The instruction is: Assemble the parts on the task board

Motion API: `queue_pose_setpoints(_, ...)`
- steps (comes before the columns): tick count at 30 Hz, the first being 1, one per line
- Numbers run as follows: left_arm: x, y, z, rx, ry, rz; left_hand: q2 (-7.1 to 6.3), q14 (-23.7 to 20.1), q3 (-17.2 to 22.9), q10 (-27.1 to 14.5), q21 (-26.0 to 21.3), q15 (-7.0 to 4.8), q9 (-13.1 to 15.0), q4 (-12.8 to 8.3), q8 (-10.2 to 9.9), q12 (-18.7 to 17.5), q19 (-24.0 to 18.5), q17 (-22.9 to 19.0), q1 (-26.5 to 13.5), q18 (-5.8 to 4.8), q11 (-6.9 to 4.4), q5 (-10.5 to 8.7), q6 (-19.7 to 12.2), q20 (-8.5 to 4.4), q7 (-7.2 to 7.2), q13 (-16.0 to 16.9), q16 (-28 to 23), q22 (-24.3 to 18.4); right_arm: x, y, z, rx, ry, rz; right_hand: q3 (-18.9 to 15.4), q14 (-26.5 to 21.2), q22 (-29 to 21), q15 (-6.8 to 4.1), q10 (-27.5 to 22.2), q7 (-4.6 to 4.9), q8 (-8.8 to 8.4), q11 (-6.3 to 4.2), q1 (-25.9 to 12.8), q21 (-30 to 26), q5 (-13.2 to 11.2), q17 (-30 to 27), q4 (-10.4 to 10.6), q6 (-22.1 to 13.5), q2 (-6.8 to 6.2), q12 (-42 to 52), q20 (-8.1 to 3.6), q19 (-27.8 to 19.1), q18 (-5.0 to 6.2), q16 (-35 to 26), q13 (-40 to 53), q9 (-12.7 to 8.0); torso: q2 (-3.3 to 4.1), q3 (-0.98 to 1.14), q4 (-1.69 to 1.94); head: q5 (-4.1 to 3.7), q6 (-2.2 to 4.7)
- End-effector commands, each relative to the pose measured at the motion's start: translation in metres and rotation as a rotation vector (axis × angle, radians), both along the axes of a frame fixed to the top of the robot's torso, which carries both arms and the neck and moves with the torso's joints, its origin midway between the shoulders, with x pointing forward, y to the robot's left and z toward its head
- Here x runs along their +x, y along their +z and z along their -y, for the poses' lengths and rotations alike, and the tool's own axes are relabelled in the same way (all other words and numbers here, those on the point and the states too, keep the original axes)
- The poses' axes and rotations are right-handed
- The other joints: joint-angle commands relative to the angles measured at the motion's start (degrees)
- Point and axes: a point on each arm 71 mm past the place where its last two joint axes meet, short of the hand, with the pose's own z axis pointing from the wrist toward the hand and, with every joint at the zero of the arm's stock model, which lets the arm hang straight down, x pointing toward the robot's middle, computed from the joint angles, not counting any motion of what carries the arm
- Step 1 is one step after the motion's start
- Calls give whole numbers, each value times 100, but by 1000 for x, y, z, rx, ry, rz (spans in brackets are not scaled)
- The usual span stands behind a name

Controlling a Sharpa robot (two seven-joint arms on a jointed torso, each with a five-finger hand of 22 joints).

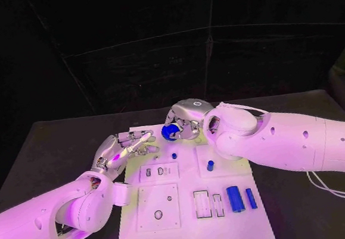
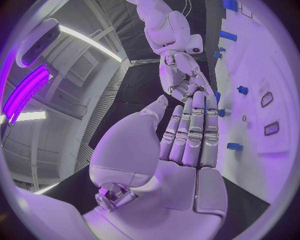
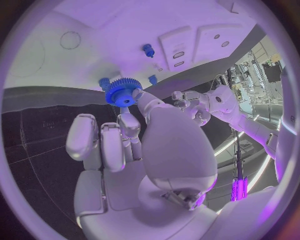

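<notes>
Your right hand (image 1: 184, 125) pinched a blue gear (image 1: 171, 132) at frame centre, above the task board (image 1: 179, 227). Your left hand (image 1: 125, 149) held nothing, fingers extended.

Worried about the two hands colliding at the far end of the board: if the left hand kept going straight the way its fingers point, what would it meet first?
Probably the right hand, which holds a blue gear just beyond the left hand's fingertips; the gap looks small, though depth is unclear.
</notes>
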Motion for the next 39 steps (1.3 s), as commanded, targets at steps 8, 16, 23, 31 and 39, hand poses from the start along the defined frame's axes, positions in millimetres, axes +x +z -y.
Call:
queue_pose_setpoints(8,0,2,2,-3,-16,6,65,-4,34,-17,-23,51,-2,-34,-41,-25,52,13,8,74,13,3,-26,0,27,-7,-42,-9,9,-10,-12,-64,3,-40,43,274,4,-1,23,-59,-16,14,-91,20,-34,-8,-10,281,3,-5,0,42,-92,6,-14,201,0,11,-9,11,-44)
queue_pose_setpoints(16,0,3,2,-3,-16,7,65,-4,34,-17,-23,51,-2,-34,-41,-25,52,13,8,74,13,3,-26,0,27,-7,-42,-9,11,-16,-18,-88,-3,-47,69,259,-43,18,-65,-27,-80,40,-190,1,-40,-64,-40,199,-53,-147,14,12,-84,-30,-132,192,-3,15,-23,18,-63)
queue_pose_setpoints(23,0,3,1,-3,-15,7,65,-4,34,-17,-23,51,-2,-34,-41,-25,52,13,8,74,13,3,-26,0,27,-7,-42,-9,13,-17,-19,-90,-6,-38,-149,241,-119,108,-319,86,-268,148,-507,-38,-48,-125,-31,-289,-298,-553,91,-41,-72,-79,-495,176,-5,14,-25,21,-72)
queue_pose_setpoints(31,0,3,1,-2,-16,6,65,-4,34,-17,-23,51,-2,-34,-41,-25,52,13,8,74,13,3,-26,0,27,-7,-42,-9,16,-18,-18,-92,-19,-37,-593,223,-195,191,-569,184,-258,244,-661,-72,-26,-191,72,-834,-321,-906,177,-88,-56,-133,-827,187,-6,15,-19,11,-66)
queue_pose_setpoints(39,1,3,1,-1,-15,5,65,-4,34,-17,-23,51,-2,-34,-41,-25,52,13,8,74,13,3,-26,0,27,-7,-42,-9,16,-23,-16,-120,1,-92,-1420,226,-195,203,-532,173,-206,249,-945,-72,119,-178,533,-654,-163,-786,199,-90,-53,-143,-740,220,-3,18,-28,17,-98)
